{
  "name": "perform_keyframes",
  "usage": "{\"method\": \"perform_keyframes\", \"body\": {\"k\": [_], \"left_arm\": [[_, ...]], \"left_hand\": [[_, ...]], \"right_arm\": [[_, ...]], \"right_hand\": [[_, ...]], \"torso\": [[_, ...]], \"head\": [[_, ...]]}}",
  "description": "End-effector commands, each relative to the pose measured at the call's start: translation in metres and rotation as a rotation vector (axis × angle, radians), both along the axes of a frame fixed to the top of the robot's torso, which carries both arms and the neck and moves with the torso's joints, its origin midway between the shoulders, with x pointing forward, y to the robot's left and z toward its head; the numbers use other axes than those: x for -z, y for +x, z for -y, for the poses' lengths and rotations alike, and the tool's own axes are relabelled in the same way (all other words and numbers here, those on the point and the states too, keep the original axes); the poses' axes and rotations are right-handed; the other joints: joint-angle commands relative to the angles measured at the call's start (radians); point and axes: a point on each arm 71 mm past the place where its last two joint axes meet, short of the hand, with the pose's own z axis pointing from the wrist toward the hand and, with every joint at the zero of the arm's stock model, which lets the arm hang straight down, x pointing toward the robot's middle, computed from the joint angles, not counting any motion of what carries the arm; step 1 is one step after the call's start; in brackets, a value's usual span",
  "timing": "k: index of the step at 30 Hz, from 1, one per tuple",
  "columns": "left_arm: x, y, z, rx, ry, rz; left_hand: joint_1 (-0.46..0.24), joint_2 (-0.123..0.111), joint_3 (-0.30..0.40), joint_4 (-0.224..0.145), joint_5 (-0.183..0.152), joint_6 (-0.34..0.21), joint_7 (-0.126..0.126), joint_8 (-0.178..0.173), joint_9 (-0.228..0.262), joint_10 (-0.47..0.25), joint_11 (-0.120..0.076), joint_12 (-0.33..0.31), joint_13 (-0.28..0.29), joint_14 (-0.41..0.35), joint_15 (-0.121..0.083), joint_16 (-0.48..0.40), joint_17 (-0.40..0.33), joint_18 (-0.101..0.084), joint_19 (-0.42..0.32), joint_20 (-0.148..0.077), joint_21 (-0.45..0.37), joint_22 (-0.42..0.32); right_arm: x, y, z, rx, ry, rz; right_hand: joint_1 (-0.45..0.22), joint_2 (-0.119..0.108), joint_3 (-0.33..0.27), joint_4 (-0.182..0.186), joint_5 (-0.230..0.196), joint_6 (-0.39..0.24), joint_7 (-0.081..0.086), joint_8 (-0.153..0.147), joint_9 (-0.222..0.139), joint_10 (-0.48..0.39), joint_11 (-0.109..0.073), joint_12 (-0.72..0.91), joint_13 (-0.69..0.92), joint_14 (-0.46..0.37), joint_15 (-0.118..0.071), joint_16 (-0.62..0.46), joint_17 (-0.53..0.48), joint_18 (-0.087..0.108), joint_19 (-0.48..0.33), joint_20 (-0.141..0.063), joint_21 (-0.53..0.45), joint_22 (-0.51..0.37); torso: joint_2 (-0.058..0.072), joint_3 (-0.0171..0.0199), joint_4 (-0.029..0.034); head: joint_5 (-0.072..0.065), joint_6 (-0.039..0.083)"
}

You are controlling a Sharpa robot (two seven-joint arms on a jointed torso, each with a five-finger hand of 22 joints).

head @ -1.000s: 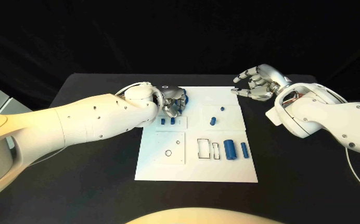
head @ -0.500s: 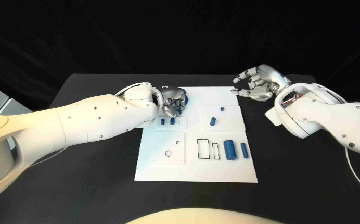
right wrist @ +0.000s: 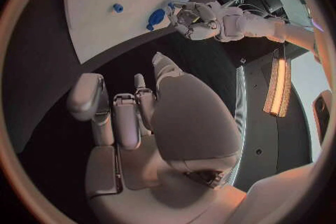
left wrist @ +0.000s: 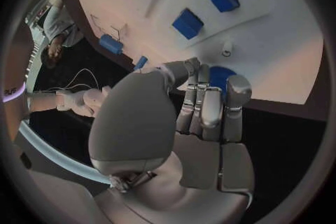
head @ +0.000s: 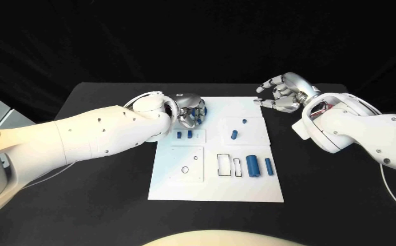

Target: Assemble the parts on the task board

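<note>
**Left hand closed over a blue part at the board's far-left corner**

The task board (head: 216, 183) lies flat in the middle of the black table (head: 99, 200). The left hand (head: 190, 111) sits over the board's far-left corner with its fingers (left wrist: 210, 106) curled down around a blue part (left wrist: 223, 74); the wrist view shows another, round blue part lying on the board beyond the fingertips, while the hand appears to grip a smaller one, though how firmly cannot be judged, since the fingers cover most of the piece.

Just on the near side of that hand, two small blue blocks (head: 184, 134) sit side by side on the board. Further to the right, a small blue peg (head: 244, 122) and a short blue piece (head: 234, 133) lie in the upper right panel. In the near right panel, a thick blue cylinder (head: 253, 165) and a thinner blue rod (head: 268, 165) lie parallel beside some rectangular outlines (head: 224, 163).

The right hand (head: 283, 94) hovers off the board's far-right corner, above the dark table, fingers loosely bent and apart, with nothing held.
</note>
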Motion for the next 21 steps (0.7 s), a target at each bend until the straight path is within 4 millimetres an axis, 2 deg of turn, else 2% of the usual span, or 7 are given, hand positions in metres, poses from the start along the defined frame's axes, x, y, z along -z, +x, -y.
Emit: {"method": "perform_keyframes", "body": {"k": [1,8,15,21], "left_arm": [[-0.005,-0.003,-0.004,-0.030,-0.077,-0.053],[-0.010,-0.004,-0.021,-0.069,-0.088,-0.086],[-0.008,-0.001,-0.041,-0.106,-0.039,-0.093],[-0.006,-0.001,-0.049,-0.116,-0.012,-0.087]], "left_hand": [[-0.019,-0.004,-0.007,0.004,0.006,0.011,-0.001,-0.006,0.002,0.008,0.003,-0.011,-0.002,0.008,0.003,0.005,0.003,-0.020,0.005,0.003,0.006,0.002],[-0.031,-0.008,-0.011,0.009,0.006,0.017,-0.003,-0.011,0.005,0.013,0.001,-0.021,-0.002,0.009,0.002,0.005,0.002,-0.020,0.006,0.004,0.005,0.002],[-0.037,-0.011,-0.013,0.011,0.005,0.019,-0.004,-0.013,0.007,0.015,0.001,-0.026,-0.002,0.009,0.002,0.005,0.001,-0.020,0.005,0.004,0.003,0.001],[-0.038,-0.011,-0.014,0.012,0.005,0.020,-0.004,-0.014,0.007,0.015,0.000,-0.027,-0.002,0.009,0.002,0.004,-0.001,-0.020,0.005,0.004,0.003,0.000]], "right_arm": [[0.000,-0.001,-0.001,-0.019,-0.012,-0.003],[0.001,-0.001,0.001,-0.016,-0.014,-0.006],[0.001,-0.001,0.001,-0.014,-0.016,-0.007],[0.001,-0.001,0.002,-0.014,-0.017,-0.008]], "right_hand": [[-0.003,-0.007,0.007,0.000,0.005,-0.007,0.002,0.006,-0.001,0.003,0.000,0.003,0.073,0.037,-0.009,-0.005,0.013,0.010,-0.001,0.001,-0.002,0.001],[-0.003,-0.007,0.007,0.000,0.005,-0.007,0.002,0.006,-0.001,0.003,0.000,0.003,0.073,0.037,-0.009,-0.005,0.013,0.010,-0.001,0.001,-0.002,0.001],[-0.005,-0.007,0.008,0.000,0.005,-0.006,0.001,0.008,-0.001,0.005,0.000,0.004,0.072,0.038,-0.010,-0.007,0.012,0.010,0.000,0.000,-0.003,0.000],[-0.005,-0.007,0.008,0.000,0.005,-0.006,0.001,0.008,-0.001,0.005,0.000,0.004,0.072,0.038,-0.010,-0.007,0.012,0.010,0.000,0.000,-0.003,0.000]], "torso": [[-0.001,0.0005,0.0020],[-0.002,0.0004,0.0041],[0.001,-0.0004,0.0026],[0.002,-0.0018,0.0020]], "head": [[0.001,0.000],[0.002,0.000],[0.008,-0.002],[0.009,-0.003]]}}
